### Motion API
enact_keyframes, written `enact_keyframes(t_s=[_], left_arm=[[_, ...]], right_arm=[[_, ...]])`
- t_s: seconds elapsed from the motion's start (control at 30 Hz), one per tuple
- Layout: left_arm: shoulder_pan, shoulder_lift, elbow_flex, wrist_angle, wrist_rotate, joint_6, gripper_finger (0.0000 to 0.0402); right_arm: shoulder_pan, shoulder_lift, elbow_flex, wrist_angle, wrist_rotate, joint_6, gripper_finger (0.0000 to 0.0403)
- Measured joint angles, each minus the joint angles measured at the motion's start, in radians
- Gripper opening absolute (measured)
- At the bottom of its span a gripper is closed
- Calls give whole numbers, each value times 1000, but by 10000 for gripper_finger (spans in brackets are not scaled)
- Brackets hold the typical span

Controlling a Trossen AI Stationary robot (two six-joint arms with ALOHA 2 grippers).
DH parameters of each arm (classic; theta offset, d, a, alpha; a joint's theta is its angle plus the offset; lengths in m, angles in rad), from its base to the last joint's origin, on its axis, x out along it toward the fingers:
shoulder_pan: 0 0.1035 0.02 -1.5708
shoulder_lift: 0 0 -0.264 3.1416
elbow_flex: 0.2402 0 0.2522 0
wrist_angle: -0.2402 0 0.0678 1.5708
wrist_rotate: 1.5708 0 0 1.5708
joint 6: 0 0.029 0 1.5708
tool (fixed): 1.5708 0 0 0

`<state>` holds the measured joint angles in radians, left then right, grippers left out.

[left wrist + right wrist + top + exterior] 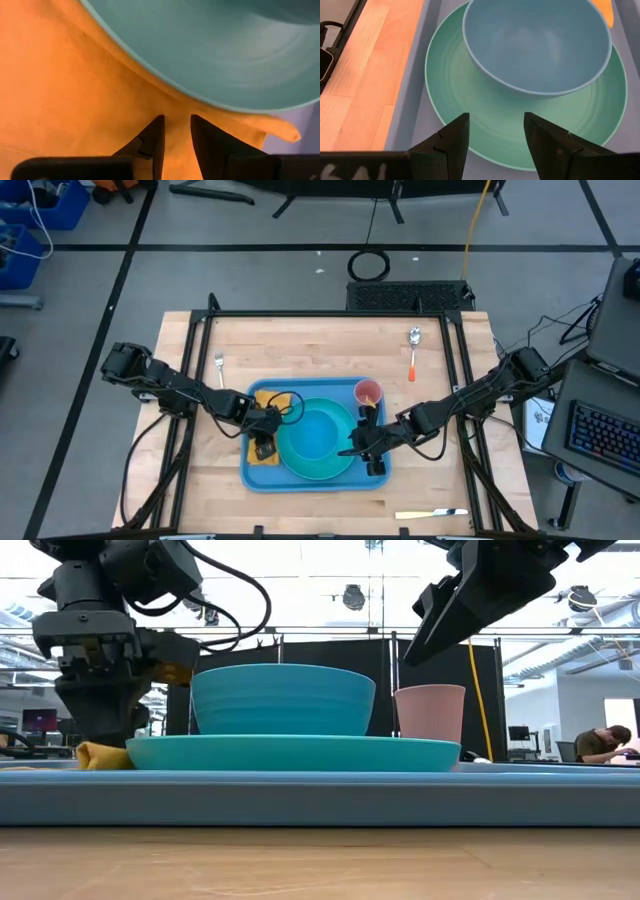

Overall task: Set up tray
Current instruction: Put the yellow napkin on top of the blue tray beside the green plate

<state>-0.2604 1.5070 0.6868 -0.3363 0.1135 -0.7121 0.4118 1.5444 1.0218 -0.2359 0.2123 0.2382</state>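
Observation:
The light-blue tray lies in the middle of the table. On it rests a teal plate that carries a blue bowl. A pink cup stands in the tray's far right corner. An orange napkin lies along the tray's left side, partly under the plate's rim. My left gripper points down at the napkin, part open over its cloth. My right gripper hangs open above the plate's right rim and touches nothing. My left gripper comes at the napkin from above, slanting down, near the plate's left rim. Orange cloth shows in view at the narrow gap between the two fingers; whether any of it is between them, and if so one layer or several, I cannot tell. The napkin lies on the tray floor, bunched.
On the wooden table lie a fork at the far left, an orange-handled spoon at the far right, and a knife by the near edge. A person sits in the room beyond.

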Motion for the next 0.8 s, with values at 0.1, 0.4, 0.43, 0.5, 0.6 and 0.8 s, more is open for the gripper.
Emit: enact_keyframes(t_s=[0.1,0.4,0.43,0.5,0.6,0.8], left_arm=[[0,0,0,-11,56,-43,97],[0,0,0,-6,79,-84,97],[0,0,0,-8,65,-73,97],[0,0,0,-8,37,-56,97],[0,-1,0,-10,29,-52,97],[0,-1,1,-10,72,4,97]], right_arm=[[0,0,0,0,0,0,180],[0,0,0,0,0,0,180],[0,0,0,0,0,0,180],[0,0,0,0,0,0,180],[0,0,0,0,0,0,180],[0,0,0,0,0,-8,180]])
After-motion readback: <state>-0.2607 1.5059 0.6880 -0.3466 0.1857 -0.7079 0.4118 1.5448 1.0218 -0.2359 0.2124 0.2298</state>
